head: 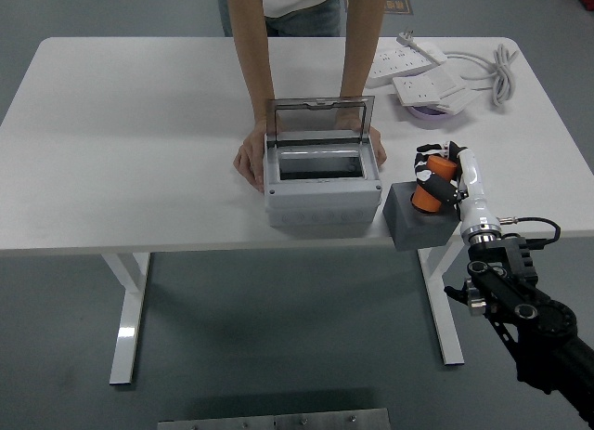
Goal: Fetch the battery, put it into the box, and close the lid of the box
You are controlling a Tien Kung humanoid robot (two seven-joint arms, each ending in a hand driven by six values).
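My right hand (436,175) is curled around an orange cylindrical battery (432,187) that stands in a dark grey block holder (414,221) at the table's front right. Left of it sits the grey box (323,196) with its clear lid (320,119) tilted up and its inside open. A person at the far side steadies the box with one hand (249,161) on its left side and the other hand (378,149) on its right. My left arm is out of sight.
White power strips (415,63) with a grey cable (501,72) lie at the back right, beside a purple round dish (431,114). The white table (130,133) edge runs just in front of the box and holder.
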